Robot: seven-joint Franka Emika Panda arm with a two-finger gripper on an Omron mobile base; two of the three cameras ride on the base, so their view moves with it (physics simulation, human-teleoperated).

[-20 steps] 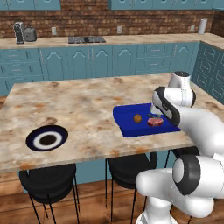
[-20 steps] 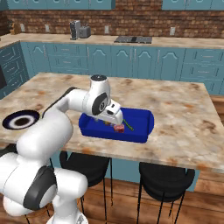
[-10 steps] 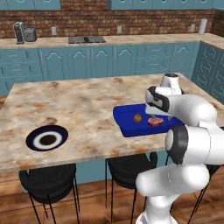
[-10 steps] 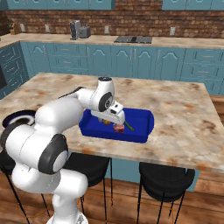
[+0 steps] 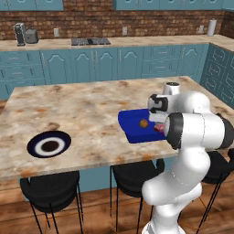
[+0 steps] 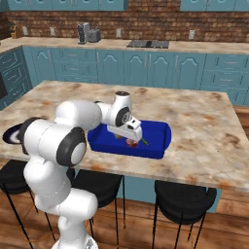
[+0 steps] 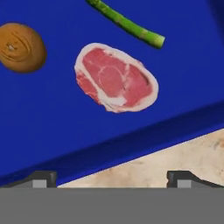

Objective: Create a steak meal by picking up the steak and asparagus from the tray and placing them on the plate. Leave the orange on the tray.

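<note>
The steak point(image 7: 116, 78) lies flat on the floor of the blue tray point(image 7: 39, 127), pink with a pale marbled edge, right below my camera. The asparagus point(image 7: 127, 24) lies just beyond it, apart from it, a green stalk running slantwise. The orange point(image 7: 21, 47) sits to the other side of the steak, also on the tray and also apart from the meat. All three rest inside the tray's low rim, and past that rim I see the marbled counter point(image 7: 175, 155).

My claw point(image 7: 111, 179) hangs over the tray with its two tips spread wide, one at each side of my view's bottom, nothing between them and touching nothing.

From the left base camera the tray point(image 5: 130, 125) sits near the counter's front edge with the orange point(image 5: 143, 123) on it, my arm bent above it. The plate point(image 5: 49, 145) rests well apart, far along the same counter, bare of food
</note>
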